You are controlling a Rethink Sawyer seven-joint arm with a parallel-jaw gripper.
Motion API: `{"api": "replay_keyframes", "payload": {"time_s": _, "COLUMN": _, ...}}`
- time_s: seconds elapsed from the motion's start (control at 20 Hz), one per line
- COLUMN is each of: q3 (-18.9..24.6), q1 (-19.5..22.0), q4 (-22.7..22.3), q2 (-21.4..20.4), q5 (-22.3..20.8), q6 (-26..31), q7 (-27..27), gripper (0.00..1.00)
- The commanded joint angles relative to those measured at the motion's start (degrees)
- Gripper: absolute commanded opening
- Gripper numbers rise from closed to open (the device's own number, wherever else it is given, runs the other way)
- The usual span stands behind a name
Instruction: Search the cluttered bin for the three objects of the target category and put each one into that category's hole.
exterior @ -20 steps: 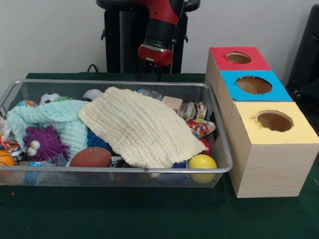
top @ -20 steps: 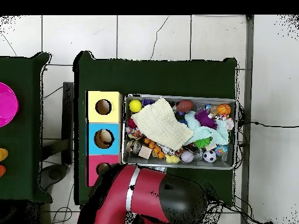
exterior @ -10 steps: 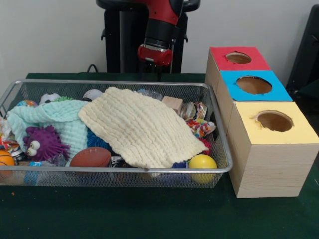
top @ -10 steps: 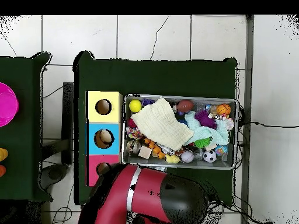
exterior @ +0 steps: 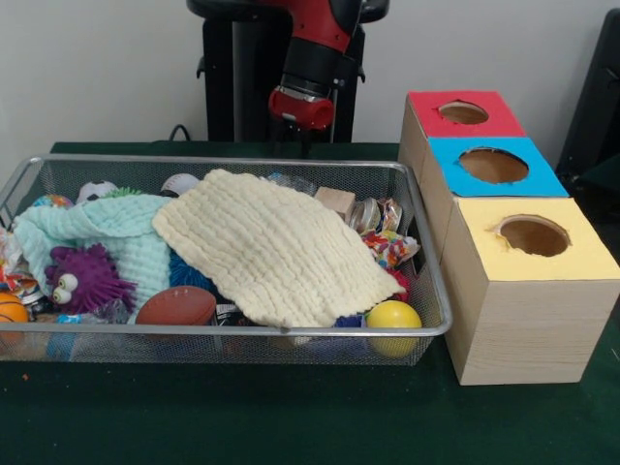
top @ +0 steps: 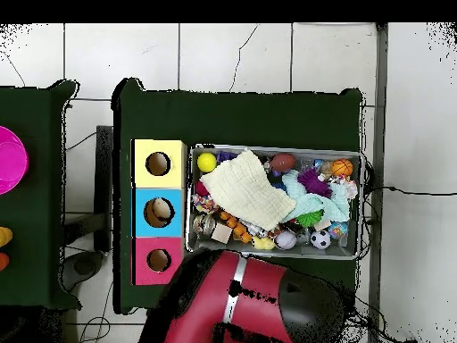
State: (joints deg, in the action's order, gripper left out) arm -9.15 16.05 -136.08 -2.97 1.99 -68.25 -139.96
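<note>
Arm point(top: 254, 299) is behind the bin point(exterior: 426, 291); claw's point(exterior: 302, 145) state I cannot tell.

no readable text, labels, brands or numbers anywhere

Arm point(exterior: 315, 53) raised; tool point(exterior: 302, 143) hangs, state unclear.

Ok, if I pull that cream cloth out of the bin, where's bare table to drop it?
The green table is bare along the strip in front of the wire bin, and in the overhead view on the wide band beyond the bin. The bin itself is packed: cream cloth, mint cloth, toys. The three-hole box closes off one end.
</note>
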Motion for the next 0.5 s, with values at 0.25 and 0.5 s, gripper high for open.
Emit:
{"api": "replay_keyframes", "payload": {"time_s": 0.25, "q3": 19.45, "q1": 9.42, "q4": 3.93, "q2": 9.02, "q5": 20.64, "q6": 21.52, "q7": -22.73, "gripper": 1.00}}
{"api": "replay_keyframes", "payload": {"time_s": 0.5, "q3": 21.29, "q1": 10.35, "q4": 3.88, "q2": 9.98, "q5": 20.74, "q6": 20.82, "q7": -21.74, "gripper": 1.00}}
